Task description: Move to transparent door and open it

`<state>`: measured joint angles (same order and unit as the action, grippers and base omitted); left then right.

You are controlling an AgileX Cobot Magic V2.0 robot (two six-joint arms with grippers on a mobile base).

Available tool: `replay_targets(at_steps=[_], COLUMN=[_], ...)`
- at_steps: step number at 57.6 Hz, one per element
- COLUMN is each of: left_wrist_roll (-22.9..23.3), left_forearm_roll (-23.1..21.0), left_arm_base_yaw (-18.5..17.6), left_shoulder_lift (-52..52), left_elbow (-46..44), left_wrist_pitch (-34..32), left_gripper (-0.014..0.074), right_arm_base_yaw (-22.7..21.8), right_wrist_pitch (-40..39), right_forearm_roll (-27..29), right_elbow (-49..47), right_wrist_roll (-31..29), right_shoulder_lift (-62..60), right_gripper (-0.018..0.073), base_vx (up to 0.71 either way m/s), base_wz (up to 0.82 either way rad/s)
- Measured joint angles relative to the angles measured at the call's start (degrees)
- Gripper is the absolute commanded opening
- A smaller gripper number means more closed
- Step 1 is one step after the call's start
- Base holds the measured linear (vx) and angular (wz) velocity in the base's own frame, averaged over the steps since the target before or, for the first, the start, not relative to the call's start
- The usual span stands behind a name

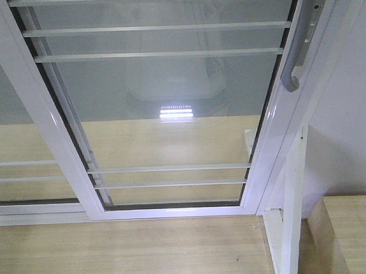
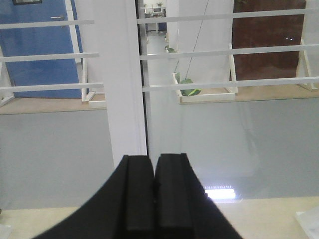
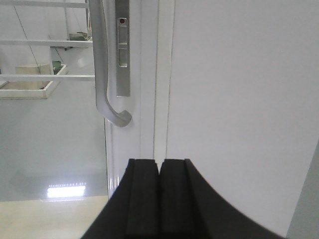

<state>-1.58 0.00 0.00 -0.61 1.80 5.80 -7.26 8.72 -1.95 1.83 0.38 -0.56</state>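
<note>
So the front view is basically filled by the transparent door point(image 1: 164, 101): clear glass, white frame, thin white bars across the top and again low down, with a bright light reflection point(image 1: 176, 111) in the middle. Its curved grey handle point(image 1: 295, 55) is on the right stile, upper right of the frame, and a second glass panel point(image 1: 14, 119) with no handle sits at the left edge. Pale wood floor point(image 1: 127, 253) runs along the bottom. In the left wrist view the left gripper point(image 2: 155, 199) is at bottom centre, black pads pressed flat together with nothing between them, facing a white stile. Through the glass there's a shallow white tray point(image 2: 219, 94) with something green in it. The right gripper point(image 3: 159, 199) looks the same, closed up and empty, sitting below the handle and not touching it, with a white wall point(image 3: 239, 99) filling the right side. Another white tray point(image 3: 30, 88) shows upper left; can't tell what's in it.
</note>
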Motion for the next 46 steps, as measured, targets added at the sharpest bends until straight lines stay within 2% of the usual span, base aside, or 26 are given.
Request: replay_targets(at_steps=[46], left_wrist_roll=[0.0], left_forearm_roll=[0.0], left_arm_base_yaw=[0.0], left_shoulder_lift=[0.0], left_elbow=[0.0], left_wrist_pitch=[1.0], left_gripper=[-0.0006], right_arm_base_yaw=[0.0], right_wrist_pitch=[0.2], right_forearm_roll=[0.0], right_elbow=[0.0], right_wrist_roll=[0.0], right_shoulder_lift=[0.0], right_gripper=[-0.0008], base_vx=[0.0], base_wz=[0.0])
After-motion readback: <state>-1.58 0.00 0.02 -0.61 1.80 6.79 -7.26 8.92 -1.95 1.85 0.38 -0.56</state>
